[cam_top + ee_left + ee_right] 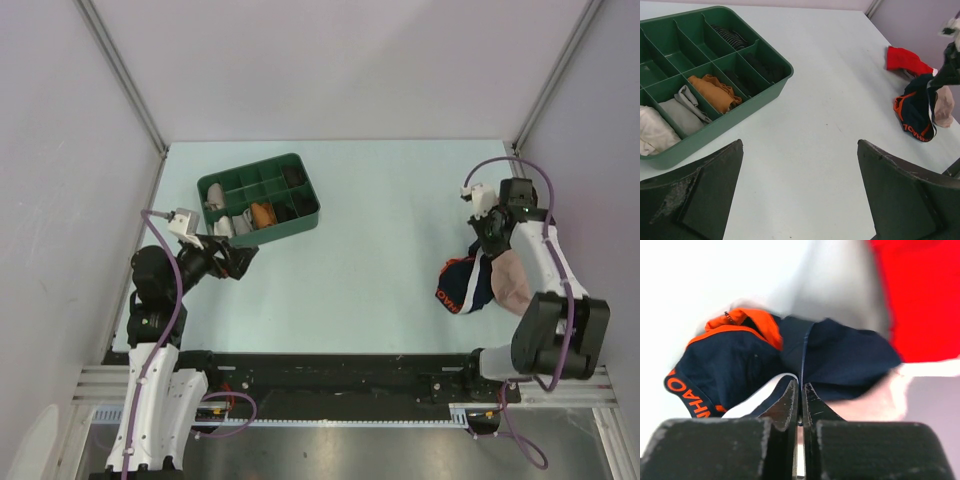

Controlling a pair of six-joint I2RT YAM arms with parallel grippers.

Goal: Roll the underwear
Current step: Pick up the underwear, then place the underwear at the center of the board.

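Right gripper [801, 385] is clenched on 1 thin fold of the navy underwear [740, 360], at 3 o'clock on the table [380, 200]. Left gripper [799, 150] gapes, grasping nothing. Risk: the slim fold may slip free, or the beige-pink cloth [512, 280] just beside it may drag along.

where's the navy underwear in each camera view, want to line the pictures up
top external: underwear right of centre, hanging beside the right arm.
left wrist: underwear at the far right, mid-height, just below the red cloth.
right wrist: underwear fills the centre, just above the fingertips.
shared landmark: the right gripper pinching it.
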